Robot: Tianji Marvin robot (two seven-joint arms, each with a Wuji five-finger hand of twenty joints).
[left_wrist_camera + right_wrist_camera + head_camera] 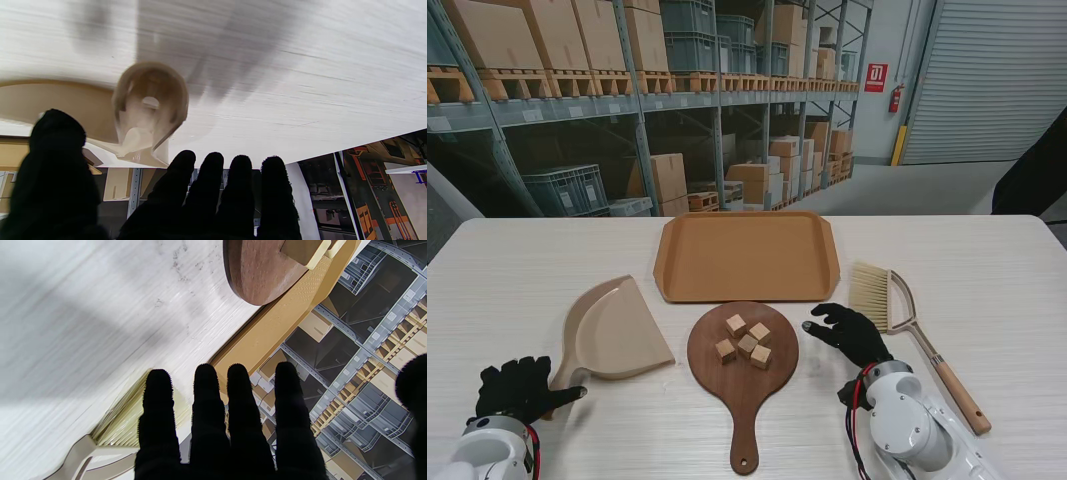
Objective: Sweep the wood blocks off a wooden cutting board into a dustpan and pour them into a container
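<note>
Reach phase: tools not yet picked up, nothing swept.

Left hand (519, 388) fingers spread, empty, at the beige dustpan (612, 332) handle; right hand (849, 332) splayed, empty, between the round wooden cutting board (743, 350) and the brush (905, 330). Five wood blocks (745, 340) sit clustered on the board; the tan tray (746, 256) lies just beyond it. Next, probably: close on dustpan handle, right hand take the brush handle.

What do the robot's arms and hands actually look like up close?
Both hands, the left hand and the right hand, have five fingers and wear fuzzy black gloves. The arms are glossy white with rounded joint housings, clearest at the right wrist. Thin red and black cables loop beside each wrist.
</note>
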